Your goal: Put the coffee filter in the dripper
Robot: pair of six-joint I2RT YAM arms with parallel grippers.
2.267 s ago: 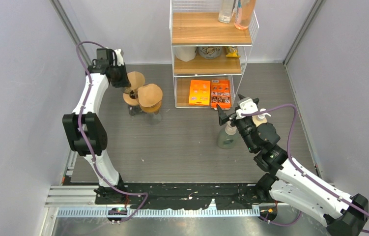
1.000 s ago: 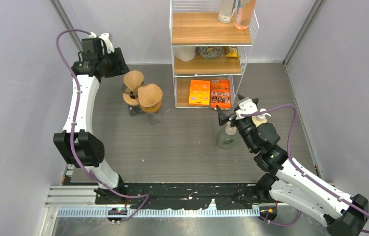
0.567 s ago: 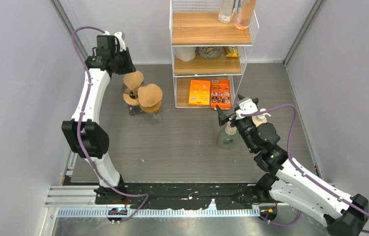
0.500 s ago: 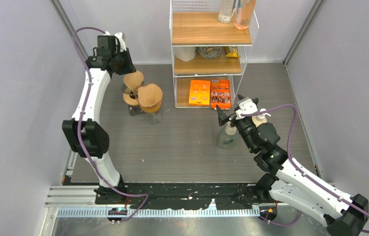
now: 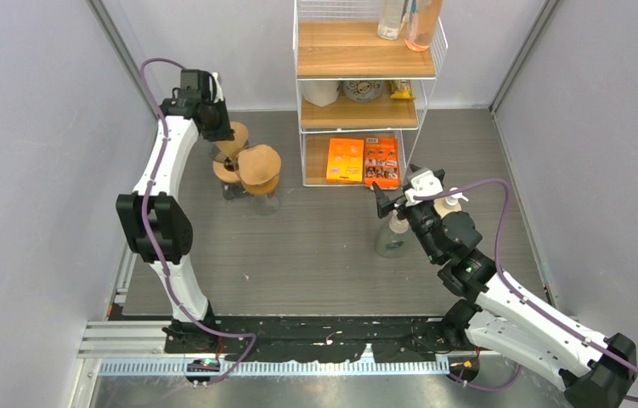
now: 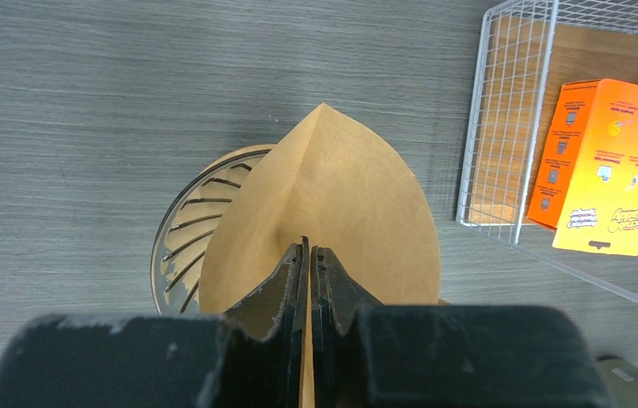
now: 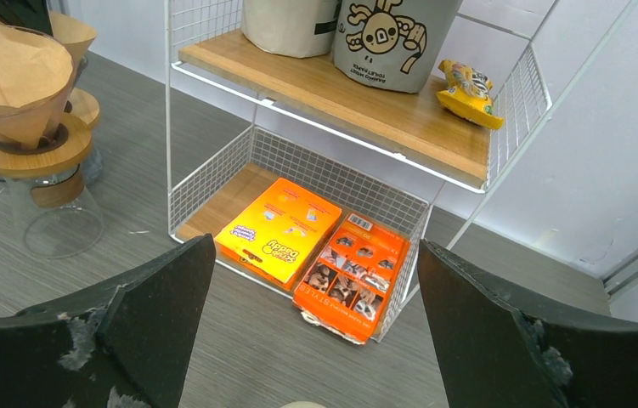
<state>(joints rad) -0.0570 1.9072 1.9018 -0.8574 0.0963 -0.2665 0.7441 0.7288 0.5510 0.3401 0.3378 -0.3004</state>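
Two fingers of the left gripper pinch tight on the coffee filter near the table's far-left corner. The dripper sits directly below, offset slightly toward the left edge. The right gripper is spread wide, holding nothing.

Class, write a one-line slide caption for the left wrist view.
Left gripper pinches a folded brown coffee filter over the ribbed glass dripper.
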